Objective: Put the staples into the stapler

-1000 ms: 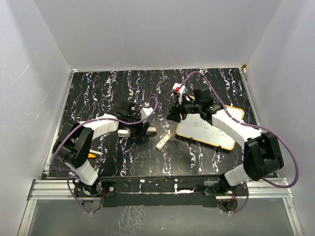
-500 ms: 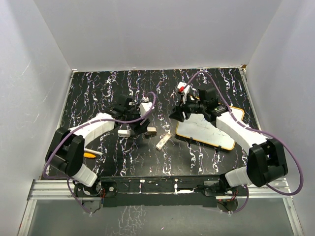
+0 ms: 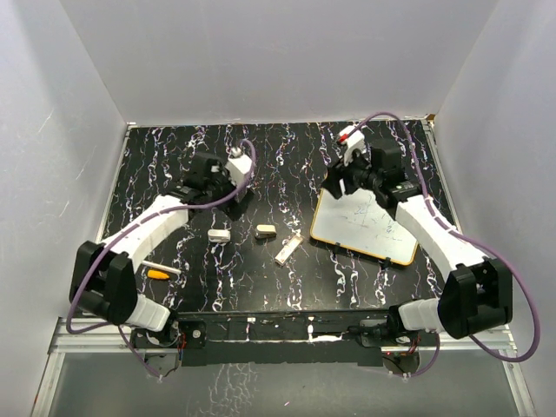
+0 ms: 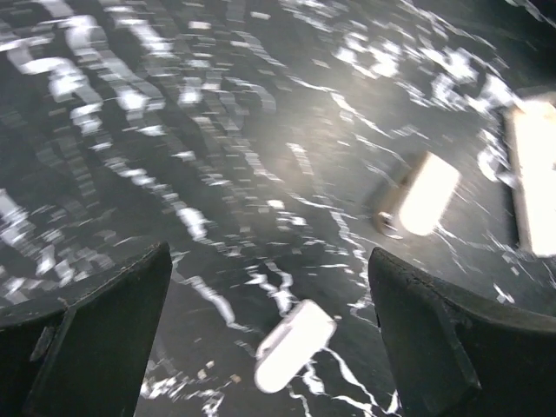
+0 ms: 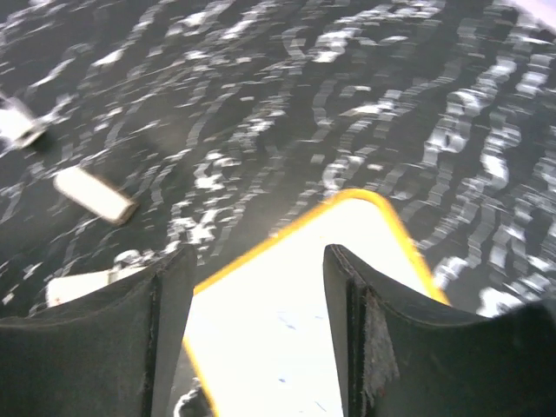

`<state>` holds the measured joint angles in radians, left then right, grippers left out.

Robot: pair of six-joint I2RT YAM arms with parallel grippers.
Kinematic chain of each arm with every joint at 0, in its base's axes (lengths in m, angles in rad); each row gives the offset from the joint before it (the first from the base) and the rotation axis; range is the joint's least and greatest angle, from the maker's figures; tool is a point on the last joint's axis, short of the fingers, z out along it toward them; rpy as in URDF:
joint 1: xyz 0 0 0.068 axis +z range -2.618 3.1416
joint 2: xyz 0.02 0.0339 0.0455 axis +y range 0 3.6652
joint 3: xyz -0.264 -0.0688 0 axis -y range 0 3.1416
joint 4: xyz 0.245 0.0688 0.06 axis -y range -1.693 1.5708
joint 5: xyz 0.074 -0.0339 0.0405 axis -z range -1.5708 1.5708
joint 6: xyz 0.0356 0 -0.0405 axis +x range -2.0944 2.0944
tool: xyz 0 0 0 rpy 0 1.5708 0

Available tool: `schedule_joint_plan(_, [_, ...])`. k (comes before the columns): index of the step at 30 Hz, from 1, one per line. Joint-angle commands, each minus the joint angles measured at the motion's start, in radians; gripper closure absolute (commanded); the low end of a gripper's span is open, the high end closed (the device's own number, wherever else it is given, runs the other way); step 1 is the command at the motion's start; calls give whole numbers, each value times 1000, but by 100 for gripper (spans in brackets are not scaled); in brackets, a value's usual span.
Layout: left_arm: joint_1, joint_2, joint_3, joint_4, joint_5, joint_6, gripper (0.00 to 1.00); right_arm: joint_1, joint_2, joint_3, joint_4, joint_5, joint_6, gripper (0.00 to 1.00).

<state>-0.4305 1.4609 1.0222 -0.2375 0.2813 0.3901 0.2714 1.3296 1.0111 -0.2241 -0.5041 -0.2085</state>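
The left fingers [image 3: 230, 184] hang open and empty above the counter [image 3: 174, 156]. The staples [image 3: 267, 230] lie loose at their five o'clock (a small white piece [image 3: 219, 234] near the staples' nine o'clock may be the stapler). The right fingers [image 3: 334, 182] gape empty over the whiteboard [image 3: 373, 234]. Pickup looks next: descend squarely and straddle the staples' narrow sides.

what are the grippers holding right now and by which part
Nothing is held. The left gripper and the right gripper are both open, fingers apart above the table and the whiteboard, with nothing between them.
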Motion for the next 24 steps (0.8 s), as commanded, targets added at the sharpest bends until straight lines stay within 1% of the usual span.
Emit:
schedule_joint_plan(1, [101, -118, 72, 9, -205, -145, 3, -47, -73, 123, -72, 304, 38, 35])
schedule_joint_plan(3, [133, -141, 78, 17, -219, -192, 3, -59, -92, 141, -104, 357, 39, 30])
schedule_joint_plan(4, [137, -146, 78, 20, -188, -195, 3, -61, -103, 144, -115, 366, 37, 28])
schedule_joint_plan(5, [137, -147, 73, 24, -137, -180, 3, -62, -115, 135, -117, 365, 34, 27])
schedule_joint_plan(8, [131, -109, 50, 22, 85, -176, 3, -64, -149, 92, -90, 328, 30, 26])
schedule_joint_plan(11, [97, 1, 68, -31, 201, -170, 6, -73, -165, 69, -83, 269, 34, 26])
schedule_joint_plan(14, [85, 76, 47, -5, 292, -178, 11, -86, -184, 48, -77, 246, 34, 25])
schedule_joint_plan(18, [67, 166, 55, -5, 367, -164, 22, -95, -203, 22, -69, 228, 29, 25])
schedule_joint_plan(24, [48, 273, 96, -28, 393, -155, 31, -103, -207, 5, -64, 201, 27, 25])
